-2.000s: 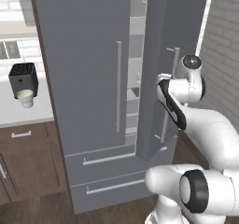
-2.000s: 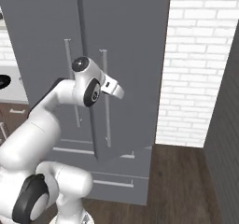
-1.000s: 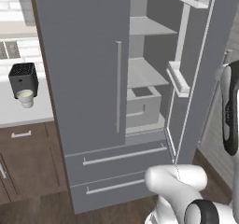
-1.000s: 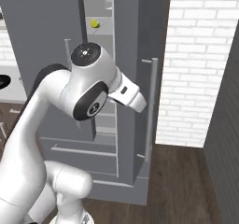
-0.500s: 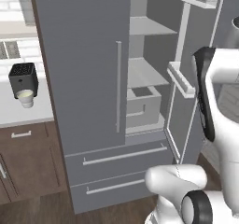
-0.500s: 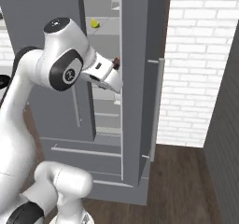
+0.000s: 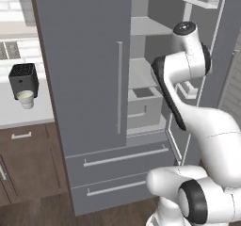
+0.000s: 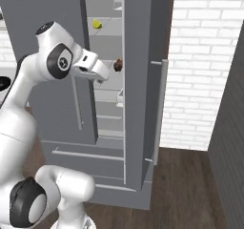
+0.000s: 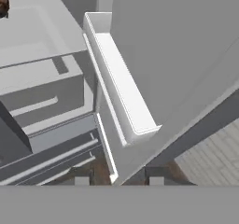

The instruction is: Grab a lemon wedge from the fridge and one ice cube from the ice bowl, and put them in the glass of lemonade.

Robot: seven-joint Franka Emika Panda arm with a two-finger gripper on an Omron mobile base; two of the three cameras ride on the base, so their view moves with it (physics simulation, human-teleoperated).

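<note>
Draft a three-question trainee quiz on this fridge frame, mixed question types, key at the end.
1. True or false: the fridge's right door stands open.
2. The lemon wedge lies: A) on an upper fridge shelf, B) on the floor, C) in the pincer.
3. What colour is the small lump on the shelf below the wedge?

Key: 1 true; 2 A; 3 brown.

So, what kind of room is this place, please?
Most likely a home kitchen: a tall grey fridge with its right door open, a counter over brown cabinets with a cup, and a white brick wall.
</note>
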